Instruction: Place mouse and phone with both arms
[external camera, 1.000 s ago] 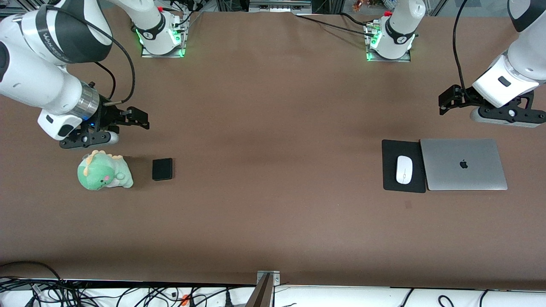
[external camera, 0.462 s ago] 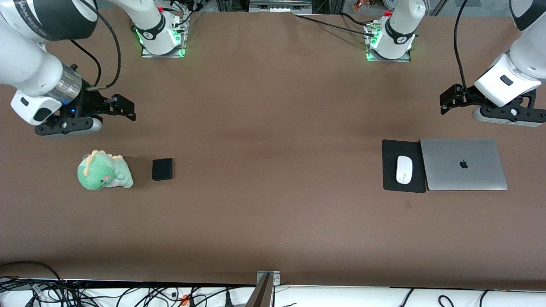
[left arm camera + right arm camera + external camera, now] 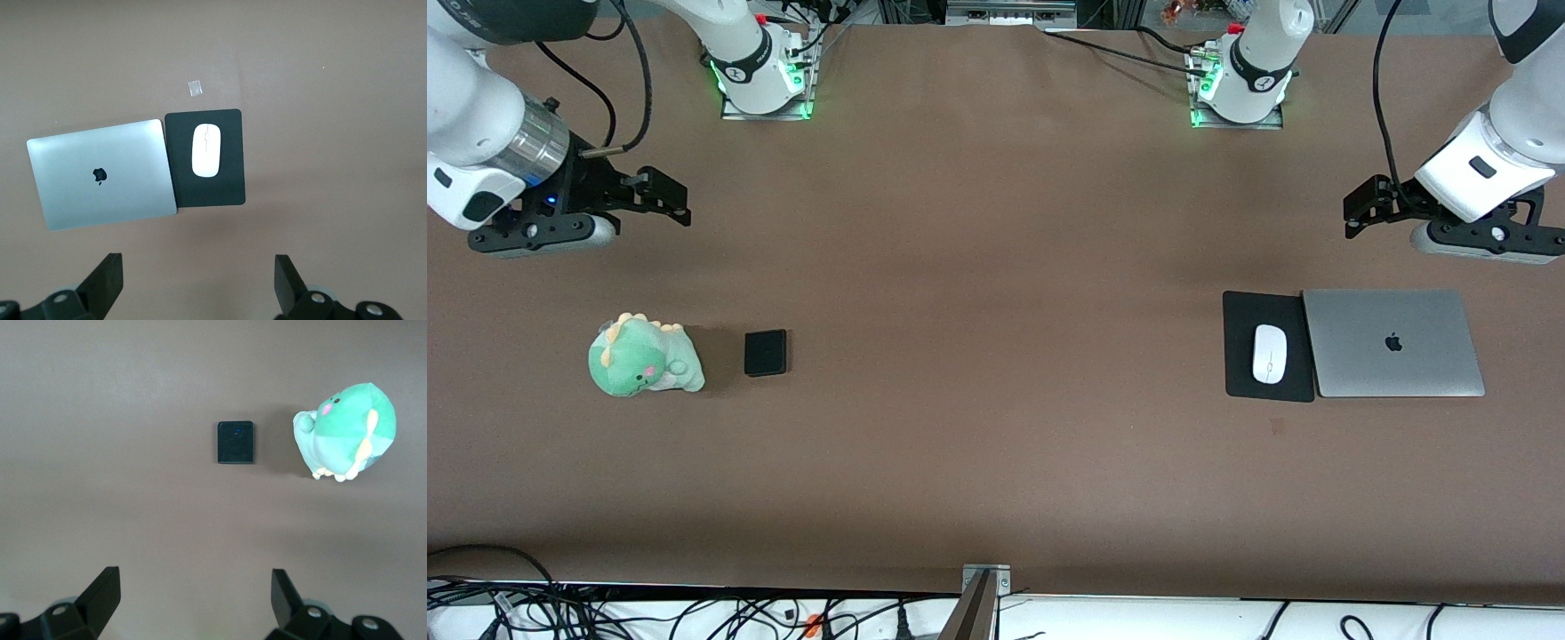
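Mouse point(image 3: 1269, 354): on black mat point(image 3: 1240, 373) beside laptop point(image 3: 1393, 343). Phone point(image 3: 766, 352): on counter point(image 3: 996, 356) beside plush dinosaur point(image 3: 643, 357). Left gripper point(image 3: 1362, 205) and right gripper point(image 3: 660, 193): fingers wide apart, empty, raised over bare counter. Step: placing apparently complete; next, idle.

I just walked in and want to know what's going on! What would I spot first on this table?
Probably the green dinosaur plush at the right arm's end of the table, with the small black phone lying beside it. At the left arm's end, a white mouse sits on a black mat that touches a closed silver laptop. Both grippers, right and left, hang open in the air, holding nothing.
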